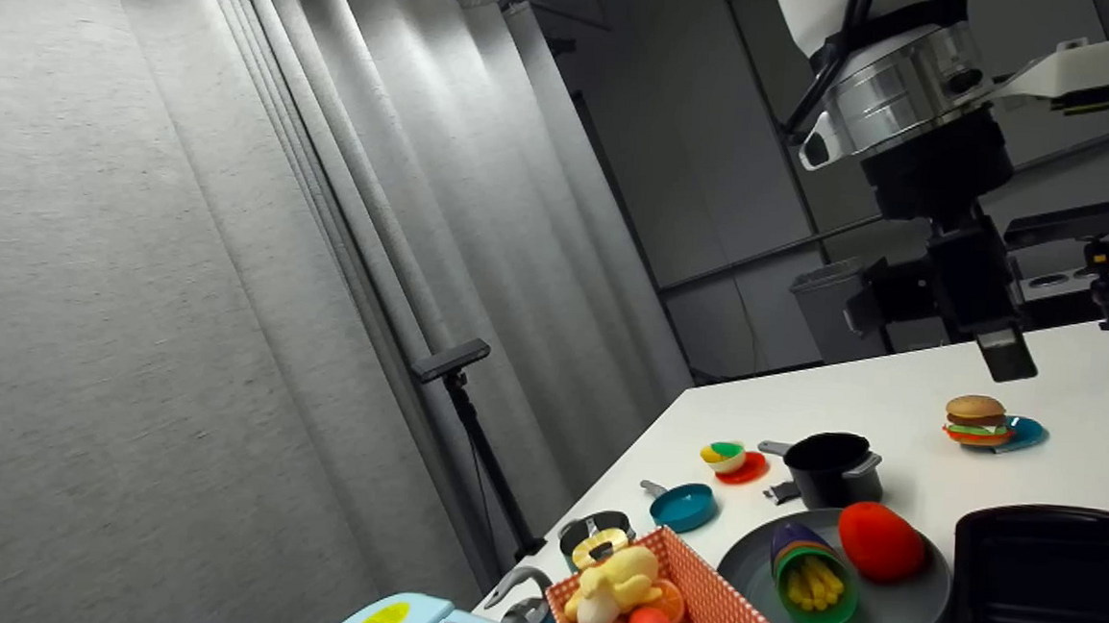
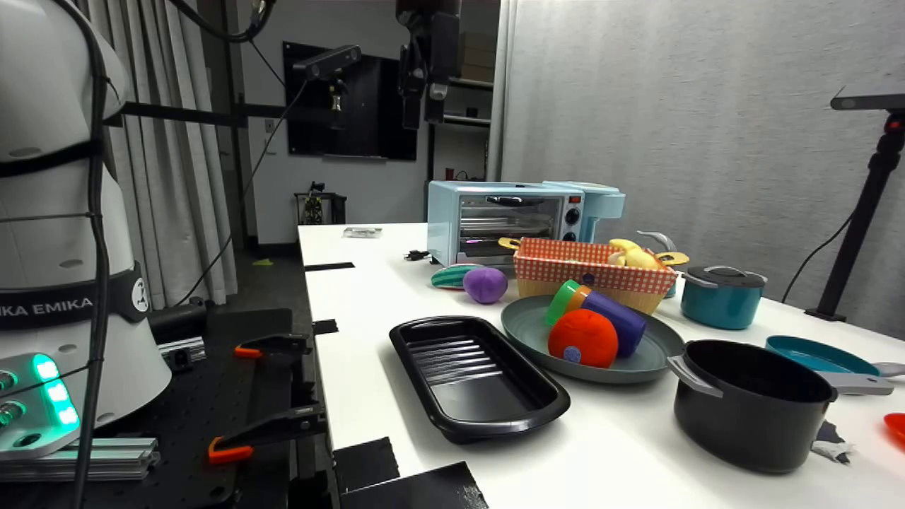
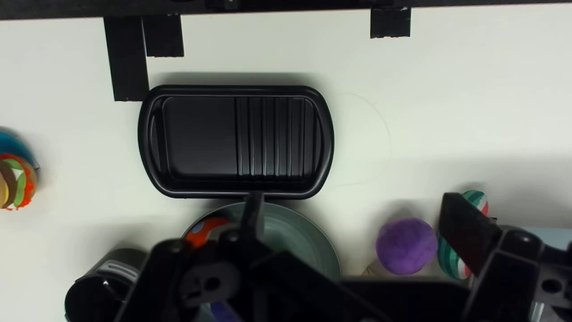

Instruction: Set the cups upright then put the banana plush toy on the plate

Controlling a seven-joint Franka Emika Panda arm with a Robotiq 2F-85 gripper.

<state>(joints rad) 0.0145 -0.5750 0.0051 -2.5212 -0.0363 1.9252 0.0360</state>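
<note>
Worktop (image 2: pixel 368 283): crowded, so a low sweep risked clipping a neighbour.
Basket (image 2: pixel 558 265): its wall could have snagged a reach inside.
Grey plate (image 2: pixel 523 322): the likely target; a mix-up might have ended elsewhere.
Gripper (image 3: pixel 353 203): well above, spread wide, holding nothing; descending askew, it could have shoved the wrong item.
Cups (image 2: pixel 608 308): nested on their side on the grey plate, beside a red toy (image 2: pixel 583 339); an off-centre pinch might have rolled them.
Red dish (image 1: pixel 749 472): smaller than the likely target; in an exterior view a pale bowl (image 1: pixel 726 464) overlapped it, leaving little room.
Banana (image 2: pixel 636 256): seemingly the yellow plush in the basket; packed neighbours could have spoiled the grip.
</note>
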